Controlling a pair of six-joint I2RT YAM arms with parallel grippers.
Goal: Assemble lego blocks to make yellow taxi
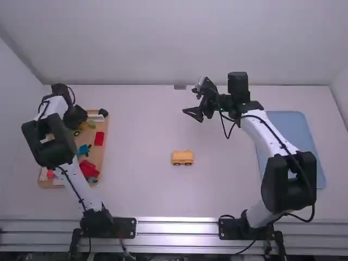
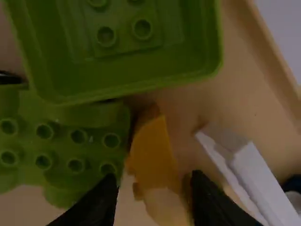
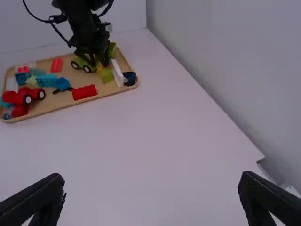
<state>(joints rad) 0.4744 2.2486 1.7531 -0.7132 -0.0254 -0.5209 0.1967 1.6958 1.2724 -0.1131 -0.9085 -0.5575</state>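
Note:
My left gripper (image 1: 79,118) is low over the far end of the wooden tray (image 1: 105,130). In the left wrist view my left gripper (image 2: 153,195) is open, with a yellow-orange piece (image 2: 153,150) lying between and just beyond its fingertips. On the middle of the table stands a yellow block piece with dark wheels (image 1: 182,157). My right gripper (image 1: 191,99) is above the table's far part, away from that piece. Its fingers are spread wide in the right wrist view, nothing between my right gripper (image 3: 151,188).
Green pieces (image 2: 66,136), a green open-topped part (image 2: 141,70) and a white block (image 2: 249,174) crowd around the left fingers. The tray also holds red blocks (image 3: 84,92) and blue pieces (image 3: 47,80). A blue mat (image 1: 291,128) lies beside the right arm.

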